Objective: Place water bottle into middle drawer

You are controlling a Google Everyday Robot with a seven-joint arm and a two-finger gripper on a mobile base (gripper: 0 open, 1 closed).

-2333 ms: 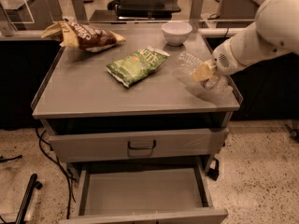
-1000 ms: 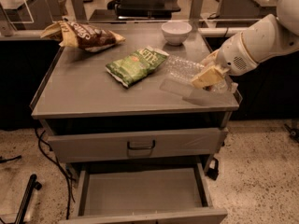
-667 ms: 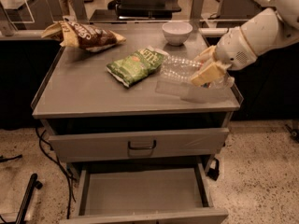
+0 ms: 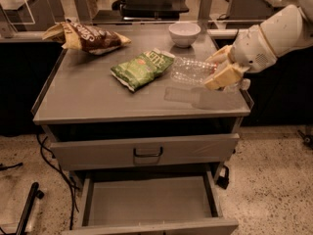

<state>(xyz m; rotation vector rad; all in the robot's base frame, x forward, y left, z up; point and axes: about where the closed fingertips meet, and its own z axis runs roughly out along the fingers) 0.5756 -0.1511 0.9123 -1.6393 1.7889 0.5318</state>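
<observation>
The water bottle (image 4: 190, 71), clear and crinkled, lies sideways in the air just above the right side of the cabinet top (image 4: 93, 99). Its shadow falls on the top below it. My gripper (image 4: 221, 68) reaches in from the right and is shut on the bottle's right end, near the white cap (image 4: 243, 84). The middle drawer (image 4: 146, 202) is pulled open low at the front of the cabinet. Its flat grey floor is bare. It lies below and to the left of the gripper.
A green chip bag (image 4: 142, 68) lies just left of the bottle. A brown chip bag (image 4: 85, 37) is at the back left and a white bowl (image 4: 184, 33) at the back. A closed drawer front with a black handle (image 4: 147, 152) sits above the open drawer. Cables (image 4: 49, 155) trail on the floor at left.
The gripper has lifted the bottle off the cabinet top and turned it. The bottle now hangs level above the surface. The drawer has not moved.
</observation>
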